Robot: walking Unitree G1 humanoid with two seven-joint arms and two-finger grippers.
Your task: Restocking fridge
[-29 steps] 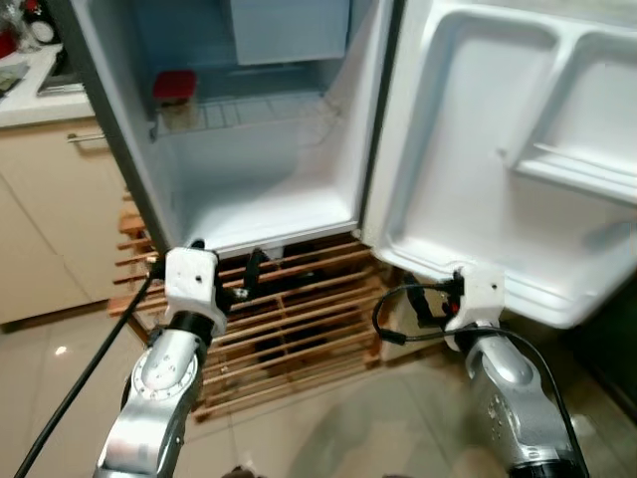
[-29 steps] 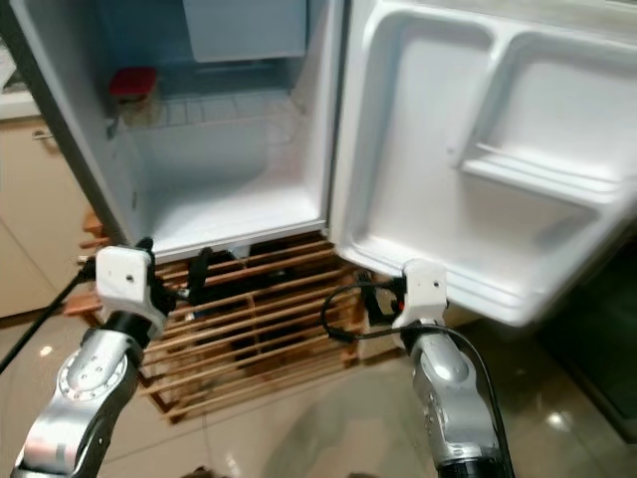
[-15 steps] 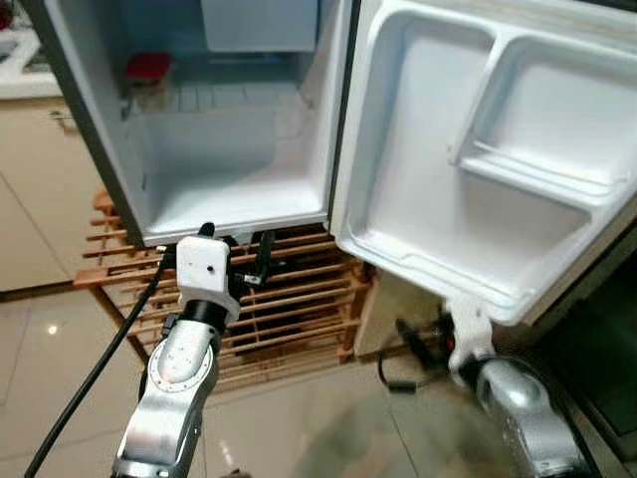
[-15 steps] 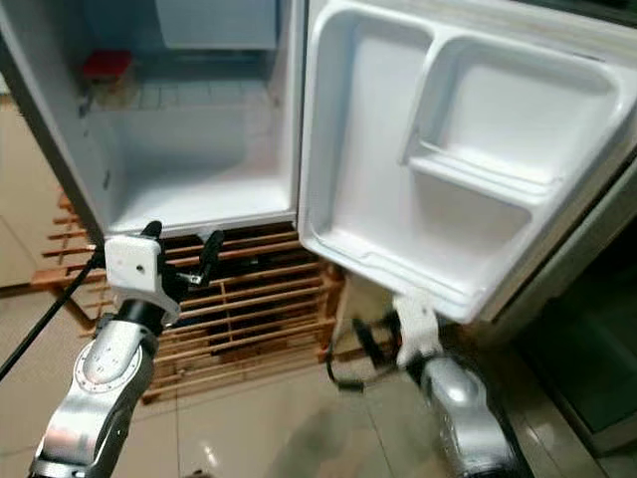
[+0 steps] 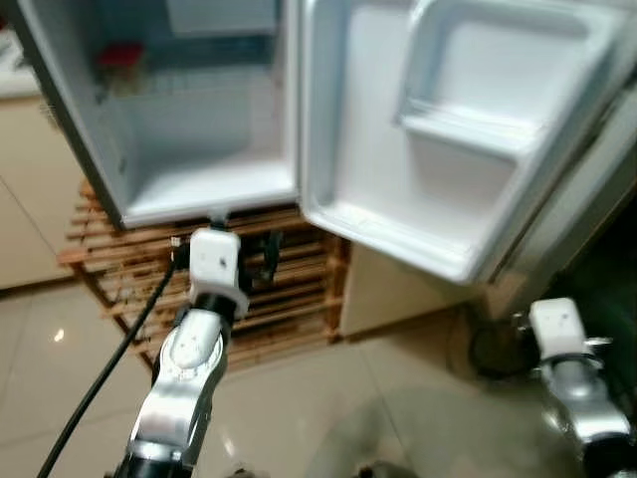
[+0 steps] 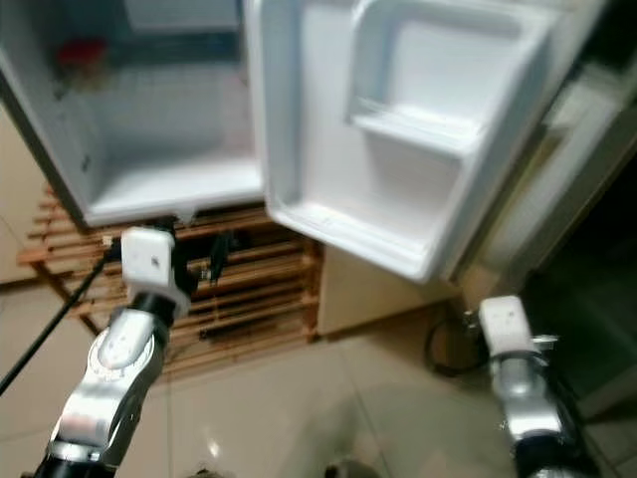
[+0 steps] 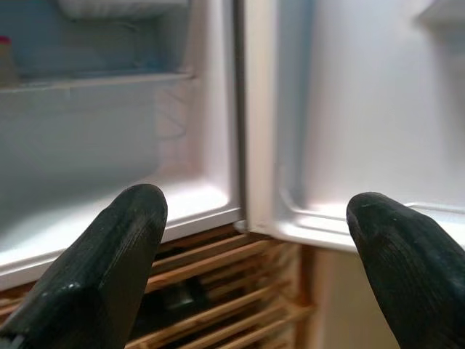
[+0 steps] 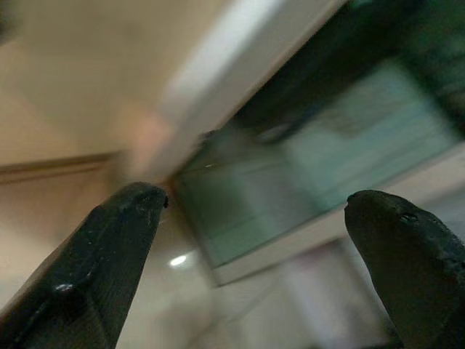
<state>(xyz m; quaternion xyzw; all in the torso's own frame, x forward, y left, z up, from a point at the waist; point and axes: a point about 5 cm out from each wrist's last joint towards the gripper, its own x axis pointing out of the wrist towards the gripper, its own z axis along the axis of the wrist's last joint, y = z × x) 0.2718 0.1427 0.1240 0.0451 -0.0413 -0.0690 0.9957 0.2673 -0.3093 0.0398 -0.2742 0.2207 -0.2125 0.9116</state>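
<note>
The small fridge stands open on a wooden slat rack. Its white door swings out to the right, and its moulded shelves hold nothing. A red-lidded container sits on the wire shelf inside at the upper left. My left gripper is open and holds nothing. It hovers just below the front lip of the fridge floor, near the hinge corner. My right gripper is open with nothing between its fingers. It is low at the right, below the door, and faces a dark glass door in a pale frame.
A black cable trails from my left arm down to the left. Beige cabinet fronts stand left of the fridge. A dark glass door stands at the right behind the fridge door. Glossy tiled floor lies ahead.
The whole view has swung, shifting the fridge and door leftward in the picture. My right arm has dropped from under the door's lower edge to the lower right. The left gripper stays below the fridge.
</note>
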